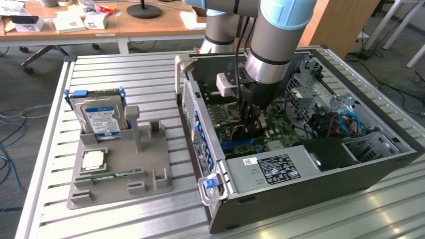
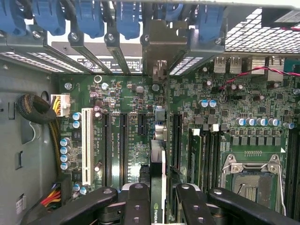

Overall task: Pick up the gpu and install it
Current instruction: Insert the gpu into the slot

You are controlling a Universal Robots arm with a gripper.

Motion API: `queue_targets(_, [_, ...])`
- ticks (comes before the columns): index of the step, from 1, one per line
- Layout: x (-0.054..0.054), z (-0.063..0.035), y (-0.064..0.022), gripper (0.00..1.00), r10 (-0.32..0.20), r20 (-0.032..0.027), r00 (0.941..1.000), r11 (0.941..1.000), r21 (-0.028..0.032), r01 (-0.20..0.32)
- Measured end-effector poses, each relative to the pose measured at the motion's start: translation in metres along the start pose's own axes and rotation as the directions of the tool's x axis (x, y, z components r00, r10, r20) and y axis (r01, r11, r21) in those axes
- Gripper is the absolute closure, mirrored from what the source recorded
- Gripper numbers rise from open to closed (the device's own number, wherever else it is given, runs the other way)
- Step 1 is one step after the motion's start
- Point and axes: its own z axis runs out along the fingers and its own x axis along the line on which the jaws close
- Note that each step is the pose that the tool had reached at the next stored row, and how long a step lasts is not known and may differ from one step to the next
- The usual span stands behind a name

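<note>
hand (image 2: 157, 199) clamped on gpu (image 2: 158, 164) | gpu edge-on over motherboard (image 2: 122, 103) slots | "NVIDIA" logo on gpu edge

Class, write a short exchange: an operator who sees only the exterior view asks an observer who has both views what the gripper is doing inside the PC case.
Operator: In the exterior view the arm hides the fingers. Is anything in them?
Observer: Yes. In the wrist view the gripper is shut on the gpu, which is seen edge-on between its fingers.
Operator: Which way does the card run?
Observer: It runs along the motherboard slots. Its bracket end lies next to the row of blue latches.
</note>
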Motion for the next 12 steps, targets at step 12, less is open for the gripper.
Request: queue_targets(12, [0.0004, 0.0019, 0.0001, 0.74, 0.002, -0.0004, 1.0000, 1.0000, 0.0001, -0.002])
